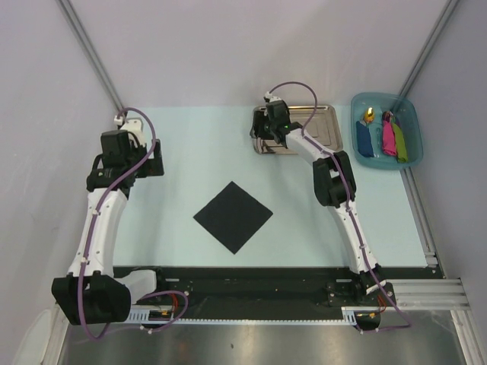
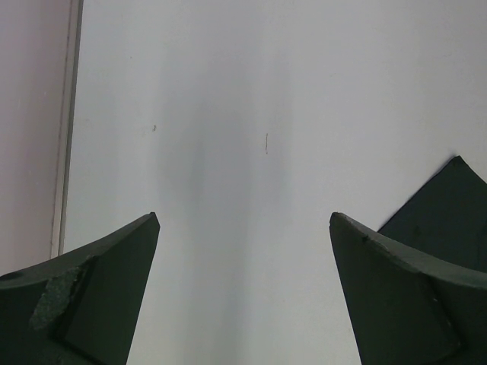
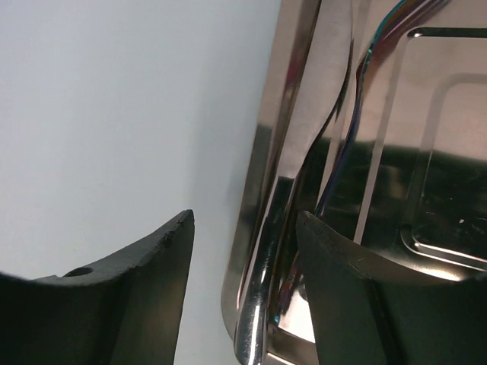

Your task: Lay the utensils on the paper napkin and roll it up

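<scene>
The black paper napkin (image 1: pixel 232 216) lies flat as a diamond at the table's middle; one corner shows in the left wrist view (image 2: pixel 450 204). The utensils lie in the steel tray (image 1: pixel 321 125) along its left rim: a shiny handle (image 3: pixel 283 251) with a rounded end, and a slim purplish piece (image 3: pixel 346 144) beside it. My right gripper (image 1: pixel 263 140) (image 3: pixel 245 217) is open. Its fingers straddle the tray's left rim and the shiny handle, one outside the tray and one inside. My left gripper (image 1: pixel 151 161) (image 2: pixel 243 220) is open and empty over bare table, left of the napkin.
A teal bin (image 1: pixel 411 114) with blue, pink and green items stands at the back right, just right of the tray. Metal frame rails run along the right and back-left sides of the table.
</scene>
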`<state>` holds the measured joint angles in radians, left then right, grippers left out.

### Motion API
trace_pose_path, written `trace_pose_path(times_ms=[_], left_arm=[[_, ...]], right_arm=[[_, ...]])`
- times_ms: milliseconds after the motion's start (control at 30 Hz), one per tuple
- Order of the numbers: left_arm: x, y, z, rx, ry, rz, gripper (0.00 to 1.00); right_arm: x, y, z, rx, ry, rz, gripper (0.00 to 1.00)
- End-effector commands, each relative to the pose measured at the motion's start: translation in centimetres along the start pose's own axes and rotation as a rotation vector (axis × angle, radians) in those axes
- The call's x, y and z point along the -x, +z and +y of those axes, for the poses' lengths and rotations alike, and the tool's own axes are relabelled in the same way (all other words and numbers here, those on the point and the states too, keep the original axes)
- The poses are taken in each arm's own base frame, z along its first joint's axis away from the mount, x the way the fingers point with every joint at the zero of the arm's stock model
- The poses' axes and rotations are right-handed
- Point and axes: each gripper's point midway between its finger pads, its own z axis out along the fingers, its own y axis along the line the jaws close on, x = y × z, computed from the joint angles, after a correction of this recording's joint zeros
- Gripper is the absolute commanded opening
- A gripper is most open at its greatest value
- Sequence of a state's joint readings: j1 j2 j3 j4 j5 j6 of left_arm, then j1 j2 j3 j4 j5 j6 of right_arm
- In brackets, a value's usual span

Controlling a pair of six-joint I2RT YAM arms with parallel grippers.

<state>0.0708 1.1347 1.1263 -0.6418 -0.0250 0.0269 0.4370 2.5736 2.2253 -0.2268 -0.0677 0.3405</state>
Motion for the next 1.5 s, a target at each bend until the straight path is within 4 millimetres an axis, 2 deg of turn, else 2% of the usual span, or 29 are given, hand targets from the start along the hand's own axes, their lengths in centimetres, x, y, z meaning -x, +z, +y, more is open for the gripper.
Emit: trace_pose_path(times_ms=[0,200,433,533,667,1067,1233,1300,1467], left_arm=[[0.3,0.0,0.5,0.019,0.013,-0.016,1.00],[0.5,0.2,0.7,0.026,0.010,-0.003,1.00],[0.4,0.3,0.7,0.030,0.008,0.003,1.00],[0.4,0.3,0.6,0.027,0.003,0.003,1.00],[0.4,0.5,0.7,0.032,-0.001,0.007,1.00],[0.6,0.7,1.0,0.048,-0.001,0.016,1.00],[0.6,0.9,1.2,0.055,0.003,0.020,1.00],[0.6,1.0,1.0,0.053,0.004,0.022,1.00],[0.7,0.9,1.1,0.054,0.001,0.019,1.00]], right_arm=[[0.3,0.7,-0.7,-0.028,-0.006,-0.038,0.60],[-0.6,1.6,-0.9,-0.041,-0.021,-0.038,0.57],[-0.1,1.7,-1.0,-0.037,-0.009,-0.049,0.54],[-0.7,1.8,-1.4,-0.034,0.026,-0.031,0.52],[-1.3,1.7,-2.0,-0.025,0.067,-0.005,0.48],[-1.7,1.8,-2.8,-0.035,0.110,0.011,0.37],[-1.8,1.8,-2.7,-0.015,0.118,0.022,0.35],[-1.9,1.8,-2.6,-0.013,0.117,0.023,0.30],[-1.9,1.7,-3.4,-0.079,0.111,0.025,0.26]])
